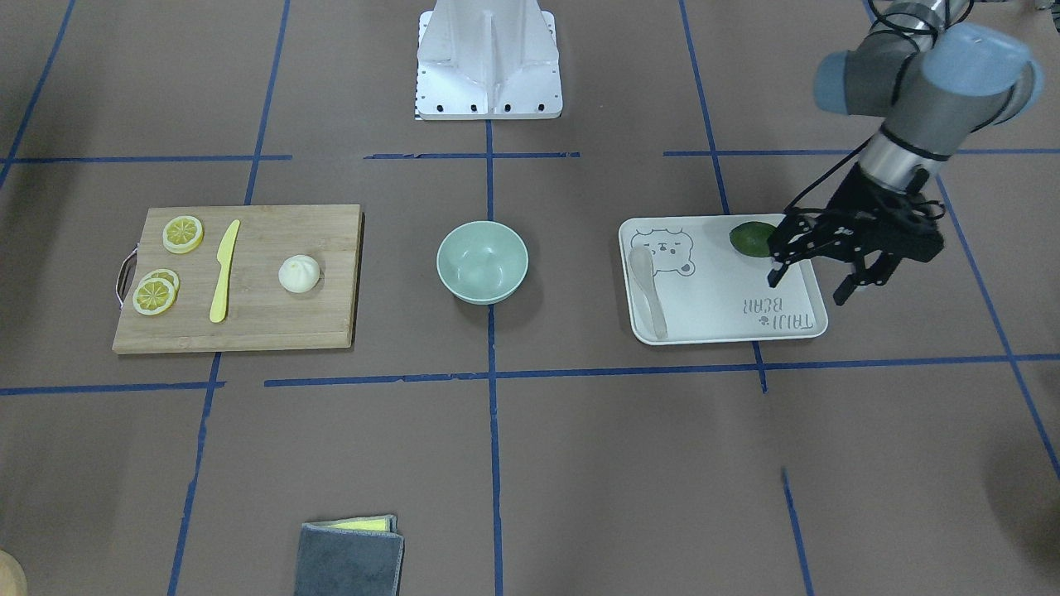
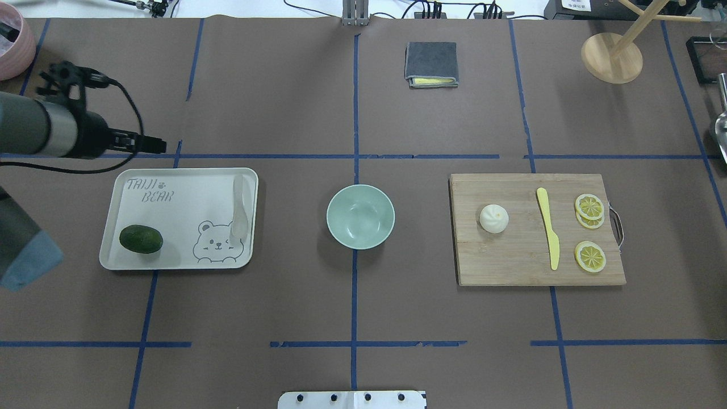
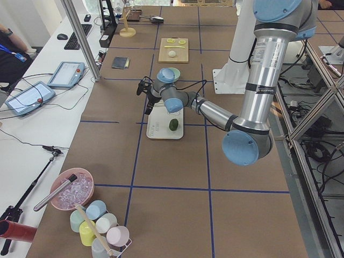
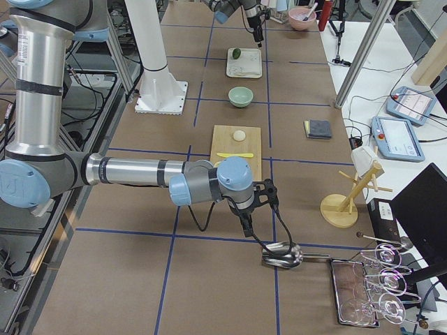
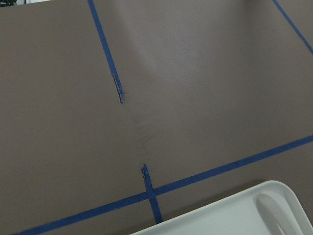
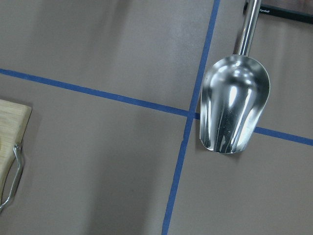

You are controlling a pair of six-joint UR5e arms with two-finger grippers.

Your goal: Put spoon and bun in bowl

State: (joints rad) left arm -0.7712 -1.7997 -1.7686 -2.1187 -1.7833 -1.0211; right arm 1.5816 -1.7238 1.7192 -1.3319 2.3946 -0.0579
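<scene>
On tray (image 2: 182, 199), off-white short-handled spoon (image 2: 239, 211)

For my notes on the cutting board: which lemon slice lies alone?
The lone lemon slice nearest the robot; the other two slices overlap, farther along the cutting board's handle edge.

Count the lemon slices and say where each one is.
3, all on the cutting board near its handle: one lemon slice alone, two overlapping, the upper slice partly covering the lower slice. More could hide beneath.
</scene>
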